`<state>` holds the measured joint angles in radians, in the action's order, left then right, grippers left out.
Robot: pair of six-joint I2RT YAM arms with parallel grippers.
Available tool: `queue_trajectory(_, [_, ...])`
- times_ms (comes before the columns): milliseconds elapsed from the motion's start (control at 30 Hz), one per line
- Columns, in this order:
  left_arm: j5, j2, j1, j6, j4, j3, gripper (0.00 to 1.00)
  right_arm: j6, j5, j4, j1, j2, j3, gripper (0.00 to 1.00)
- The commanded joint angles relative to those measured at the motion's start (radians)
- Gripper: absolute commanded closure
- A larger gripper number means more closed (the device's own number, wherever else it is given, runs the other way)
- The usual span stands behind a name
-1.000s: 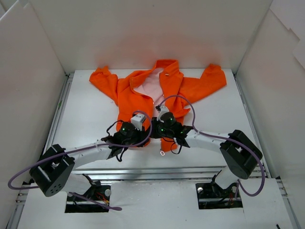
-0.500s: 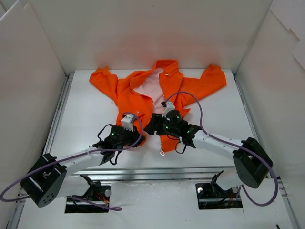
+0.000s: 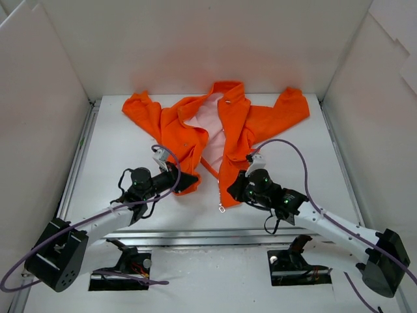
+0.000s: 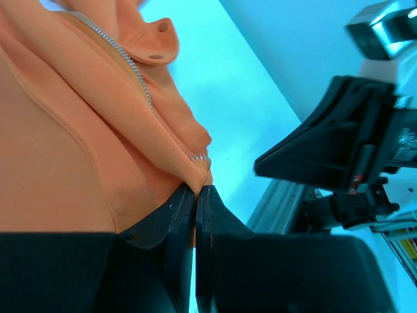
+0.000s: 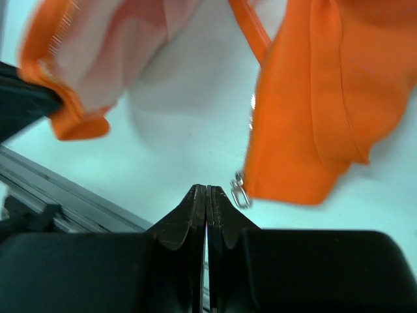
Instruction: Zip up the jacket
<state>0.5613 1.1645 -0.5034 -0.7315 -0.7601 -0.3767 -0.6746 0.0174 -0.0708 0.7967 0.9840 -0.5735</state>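
Note:
The orange jacket (image 3: 195, 127) lies spread at the back of the table, its front open on the pale pink lining (image 3: 210, 120). My left gripper (image 3: 193, 182) is shut on the bottom corner of the jacket's left front panel (image 4: 189, 163), beside its zipper teeth (image 4: 130, 62). My right gripper (image 3: 232, 194) is shut with nothing between its fingers. It hovers near the silver zipper pull (image 5: 239, 190), which hangs at the bottom corner of the right front panel (image 5: 313, 117). In the top view the zipper pull (image 3: 222, 209) lies on the table.
White walls (image 3: 45, 98) close in the table on three sides. A metal rail (image 3: 215, 235) runs along the near edge. Purple cables (image 3: 287, 147) loop off both arms. In the left wrist view the right arm (image 4: 339, 150) shows close by.
Both arms have drawn apart from the middle of the hem. The left gripper lifted its panel corner; the right gripper let go and backed off toward the near right, then shut empty.

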Motion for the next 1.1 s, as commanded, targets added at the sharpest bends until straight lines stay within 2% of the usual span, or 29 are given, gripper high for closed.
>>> queue_trajectory(0, [0.144, -0.038, 0.009, -0.019, -0.144, -0.056, 1.00, -0.008, 0.084, 0.130, 0.038, 0.018, 0.001, 0.99])
queue_trajectory(100, [0.146, -0.061, 0.009, 0.009, -0.105, -0.065, 1.00, -0.011, 0.102, 0.141, 0.058, 0.062, 0.004, 0.91])
queue_trajectory(133, [0.146, -0.066, 0.009, 0.010, -0.101, -0.065, 1.00, -0.010, 0.114, 0.141, 0.061, 0.074, -0.005, 0.87])
queue_trajectory(167, [0.146, -0.075, 0.019, 0.018, -0.096, -0.065, 1.00, -0.008, 0.122, 0.143, 0.062, 0.088, -0.012, 0.77])
queue_trajectory(267, [0.135, -0.110, 0.019, 0.064, -0.041, -0.064, 1.00, 0.010, 0.141, 0.140, 0.062, 0.154, -0.041, 0.68])
queue_trajectory(467, [0.104, -0.131, 0.019, 0.095, 0.007, -0.051, 1.00, 0.023, 0.202, 0.186, 0.070, 0.355, -0.137, 0.67])
queue_trajectory(600, [0.101, -0.129, 0.019, 0.093, 0.007, -0.047, 1.00, 0.006, 0.216, 0.190, 0.075, 0.396, -0.152, 0.66])
queue_trajectory(667, [0.104, -0.126, 0.019, 0.093, 0.013, -0.050, 1.00, 0.007, 0.204, 0.181, 0.082, 0.426, -0.163, 0.60])
queue_trajectory(800, [0.108, -0.131, 0.019, 0.092, 0.008, -0.045, 1.00, -0.002, 0.216, 0.193, 0.099, 0.478, -0.181, 0.55])
queue_trajectory(1067, [0.089, -0.152, 0.019, 0.089, 0.015, -0.037, 1.00, -0.043, 0.291, 0.264, 0.114, 0.571, -0.209, 0.54])
